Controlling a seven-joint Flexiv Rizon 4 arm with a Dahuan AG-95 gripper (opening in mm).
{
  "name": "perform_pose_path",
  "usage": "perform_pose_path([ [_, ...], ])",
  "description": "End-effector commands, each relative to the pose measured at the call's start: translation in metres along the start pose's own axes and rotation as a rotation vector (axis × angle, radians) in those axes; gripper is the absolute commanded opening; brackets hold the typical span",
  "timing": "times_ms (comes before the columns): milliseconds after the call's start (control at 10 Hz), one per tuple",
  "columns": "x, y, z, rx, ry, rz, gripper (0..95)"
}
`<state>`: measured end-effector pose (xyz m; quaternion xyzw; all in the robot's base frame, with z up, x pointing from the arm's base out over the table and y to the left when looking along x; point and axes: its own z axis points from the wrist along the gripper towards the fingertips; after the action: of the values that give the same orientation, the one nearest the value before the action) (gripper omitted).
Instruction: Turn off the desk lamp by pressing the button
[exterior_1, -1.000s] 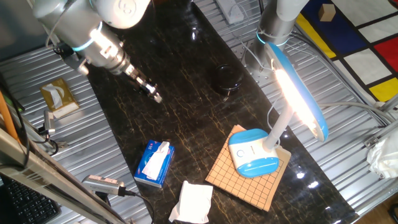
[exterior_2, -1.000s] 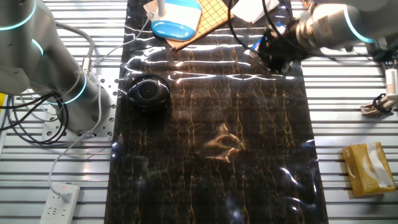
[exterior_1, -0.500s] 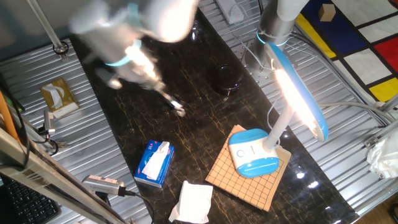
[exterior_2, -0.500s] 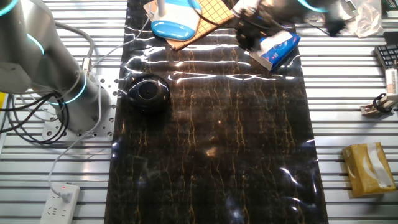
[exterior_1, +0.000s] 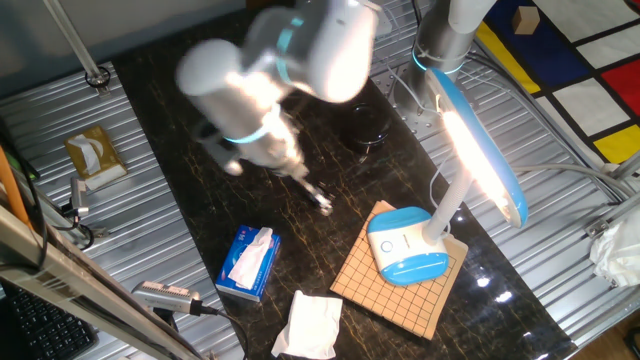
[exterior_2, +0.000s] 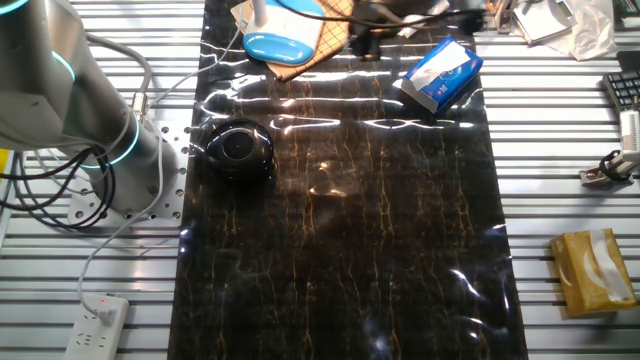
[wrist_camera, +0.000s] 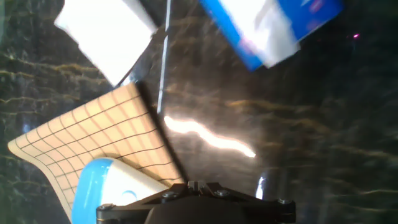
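The desk lamp stands lit at the right, its white and blue oval base (exterior_1: 405, 247) on a gridded wooden board (exterior_1: 385, 295) and its long head (exterior_1: 482, 150) glowing above. The button (exterior_1: 391, 244) is a small round mark on the base's white top. My gripper (exterior_1: 322, 203) is blurred by motion, shut and empty, over the dark mat left of the board. In the hand view the fingertips (wrist_camera: 198, 185) touch, with the lamp base (wrist_camera: 102, 193) at lower left. In the other fixed view the base (exterior_2: 285, 42) is at the top edge and the gripper (exterior_2: 360, 45) is a blur beside it.
A blue tissue pack (exterior_1: 247, 262) and a white folded tissue (exterior_1: 310, 325) lie near the mat's front. A black round object (exterior_1: 362, 127) sits at the back. A yellow tissue box (exterior_1: 95, 155) rests on the metal slats at left. A second arm's base stands behind the lamp.
My arm has swept fast from the far left of the mat toward the lamp base, passing behind the blue tissue pack. The lamp stays lit and unmoved.
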<state>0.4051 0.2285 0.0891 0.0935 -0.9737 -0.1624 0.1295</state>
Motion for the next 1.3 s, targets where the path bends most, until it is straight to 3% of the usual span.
perform_pose_path([
  [100,-0.003,-0.0008,0.0037,-0.003,0.0,0.003,0.0],
  [700,-0.0025,-0.0024,0.0076,0.006,-0.007,0.015,0.0],
  [1000,-0.0025,-0.0024,0.0076,0.005,-0.024,0.001,0.0],
  [1300,-0.0025,-0.0024,0.0076,0.004,-0.003,-0.061,0.0],
])
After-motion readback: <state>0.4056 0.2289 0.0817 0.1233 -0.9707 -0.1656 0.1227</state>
